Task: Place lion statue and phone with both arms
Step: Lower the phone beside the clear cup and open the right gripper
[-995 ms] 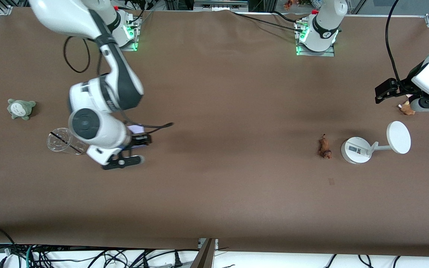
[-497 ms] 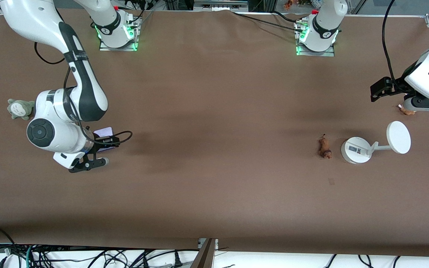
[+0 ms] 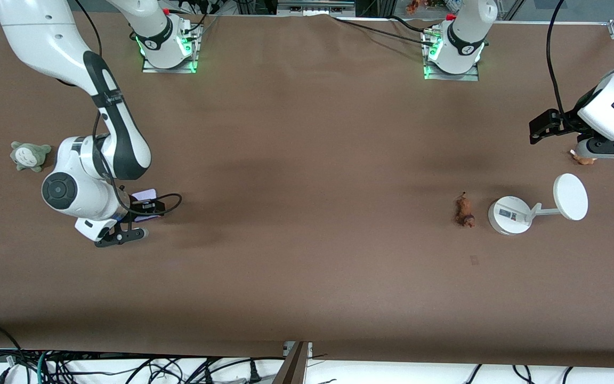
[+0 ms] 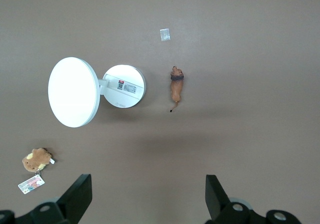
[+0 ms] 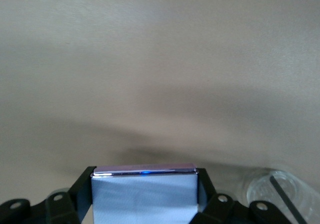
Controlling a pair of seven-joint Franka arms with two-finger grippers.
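We've got the phone (image 5: 144,196) clamped in the right gripper (image 3: 126,224) low over the table's right-arm end, so next it needs setting down; left gripper (image 4: 145,199), jaws apart, waits high over the lion (image 3: 465,211) by the stand (image 3: 509,215).

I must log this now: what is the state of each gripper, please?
Left gripper: open, holding nothing, up over the table near the brown plush toy.
Right gripper: closed on the phone.

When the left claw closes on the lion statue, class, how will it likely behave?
The lion statue looks moulded, so probably stiff. It is slim and tiny beside the white stand, so likely light and prone to skid. Its thin tail may be fragile.
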